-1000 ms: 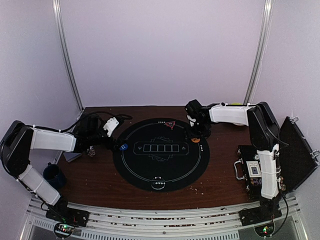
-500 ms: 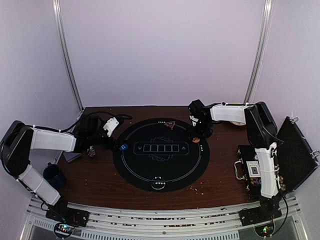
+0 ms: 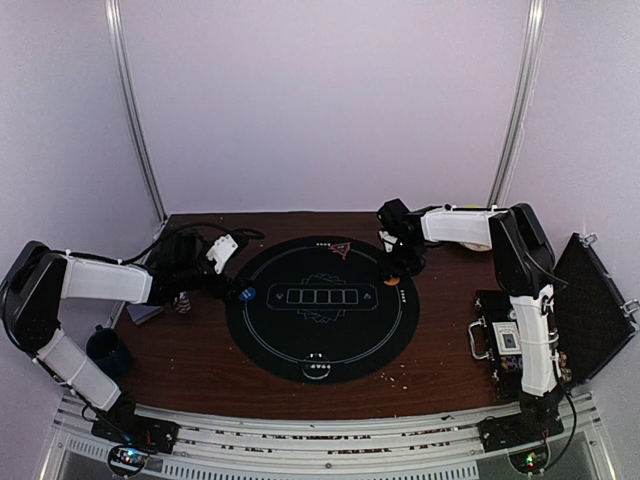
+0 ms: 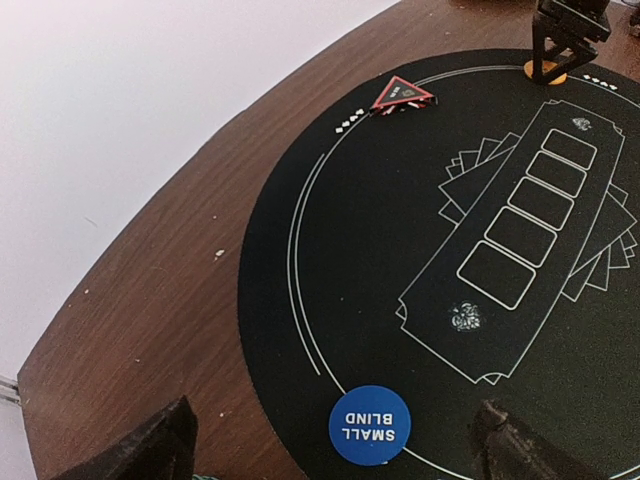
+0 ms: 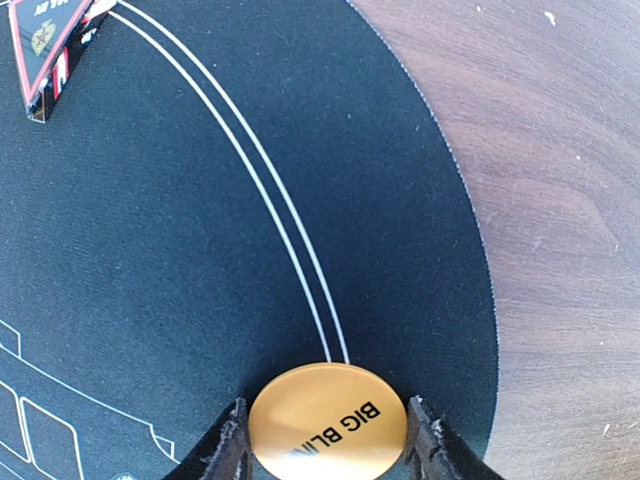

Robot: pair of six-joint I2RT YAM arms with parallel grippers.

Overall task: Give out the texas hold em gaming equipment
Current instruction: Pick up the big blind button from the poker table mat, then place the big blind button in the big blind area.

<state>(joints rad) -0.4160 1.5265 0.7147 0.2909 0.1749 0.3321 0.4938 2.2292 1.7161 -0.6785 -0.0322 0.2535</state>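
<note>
Room: pale lilac walls behind one brown wooden table (image 3: 195, 350).
Mat: one round black poker mat (image 3: 260, 330) lies mid-table. Five card boxes are printed on it in a row, whose long axis runs left to right in the top view.
Arms: two, white and black, reach in from opposite sides.
Case: one open black case (image 3: 590, 300) sits at the table's right edge, seen only from above.
Mug: one dark blue mug (image 3: 105, 352) stands at the near left, top view only.
Left gripper (image 4: 332, 420): jaws are wide apart, with the blue disc (image 4: 369, 432) between the fingers and touching neither.
Right gripper (image 5: 328, 440): fingers are pressed to both sides of the orange disc (image 5: 327, 422), clamping its rim.
Button discs: three, all flat on the mat. The blue disc is at the left edge, and its "SMALL BLIND" reads upside down in the left wrist view. The orange disc is at the right edge over the double line, and its "BIG BLIND" is legible only in the right wrist view.
Marker: one red triangle marker (image 4: 402, 94) sits at the mat's far rim, with one tip toward the centre in the top view.
</note>
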